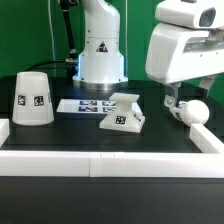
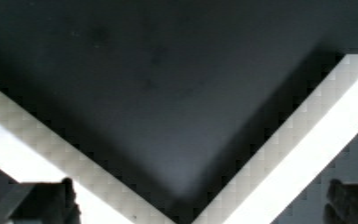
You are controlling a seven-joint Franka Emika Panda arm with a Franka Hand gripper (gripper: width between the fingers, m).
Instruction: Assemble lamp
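From here I read the fingers (image 2: 43,203) as spread wide with nothing between them: in the wrist view their dark tips sit at opposite edges, and only black tabletop (image 2: 176,90) and a corner of the white raised border rail (image 2: 25,130) fill the gap. The white plastic ball-shaped bulb (image 1: 196,112) lies low on the tabletop, just beside the fingers towards the exterior view's right, near that border. It does not show in the wrist view, so I judge it to be off to one side, not under the opening. Its stem points towards the exterior view's left. The low angular white base block (image 1: 122,112) sits mid-tabletop, and the large white truncated-cone shade (image 1: 35,97) stands well apart at the exterior view's left.
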